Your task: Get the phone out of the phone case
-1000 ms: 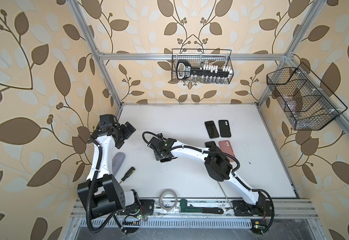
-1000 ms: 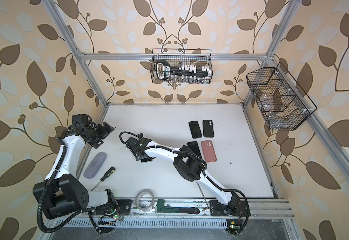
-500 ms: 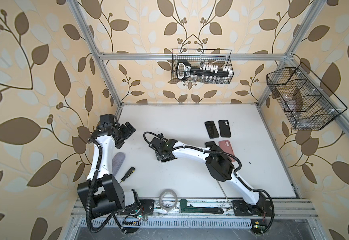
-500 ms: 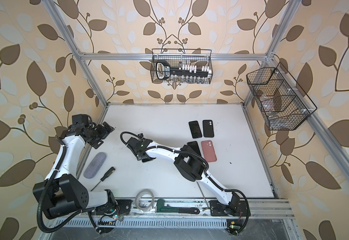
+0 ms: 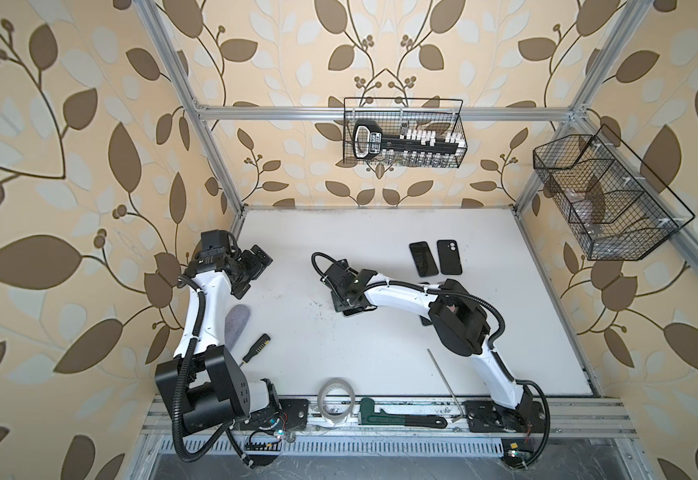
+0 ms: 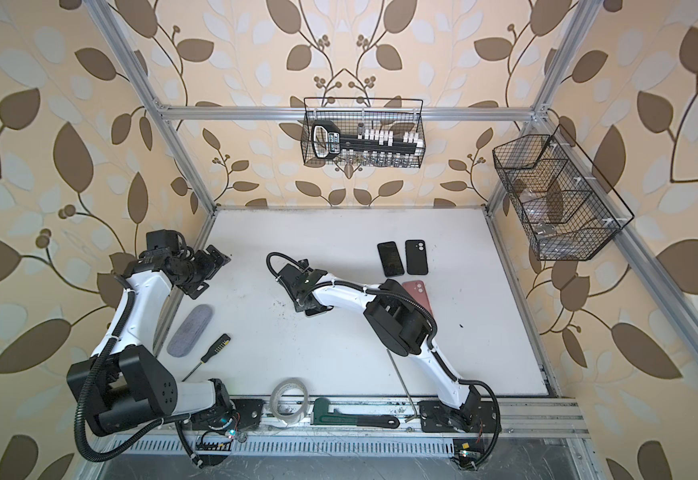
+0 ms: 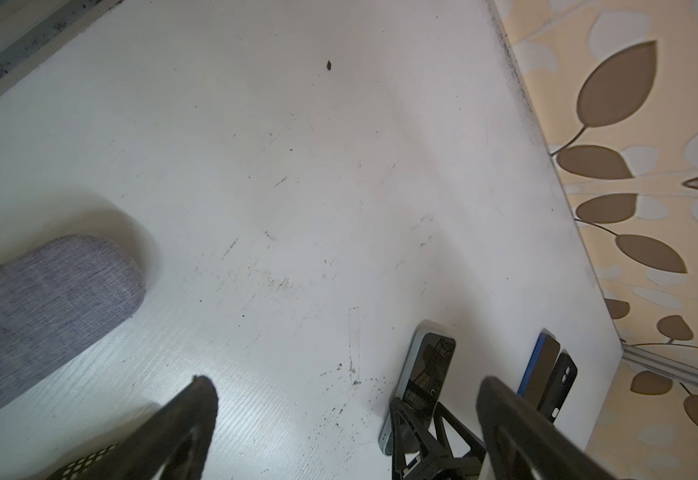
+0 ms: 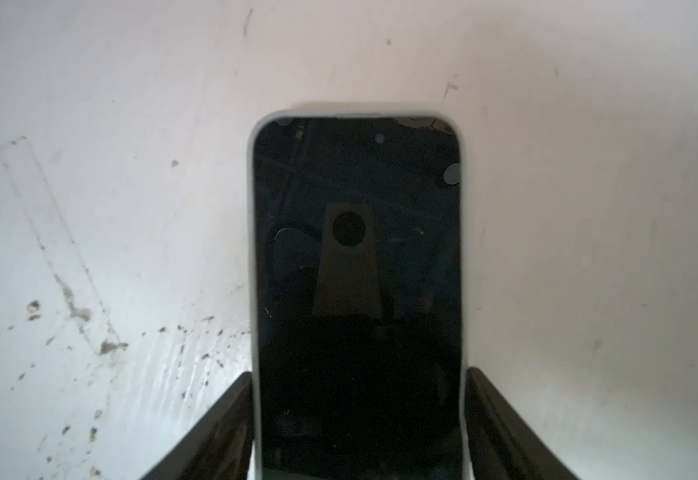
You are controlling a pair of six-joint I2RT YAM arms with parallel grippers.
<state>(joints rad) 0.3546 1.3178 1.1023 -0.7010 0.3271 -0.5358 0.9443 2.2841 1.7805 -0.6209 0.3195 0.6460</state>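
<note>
The phone lies screen up on the white table in a pale phone case. My right gripper points down over one end of it, and its two fingers press against the case's long sides. In both top views this gripper covers most of the phone, left of the table's middle. My left gripper hangs open above the table's back left with nothing between its fingers. The left wrist view shows the cased phone beyond the left gripper.
Two dark phones or cases lie at the back right, a pink case beside the right arm. A grey pouch and screwdriver lie at the left. Tape roll, wrench and rod lie in front.
The right gripper has moved clearly to the right and slightly back, and the cased phone has moved with it. The left arm has not moved.
</note>
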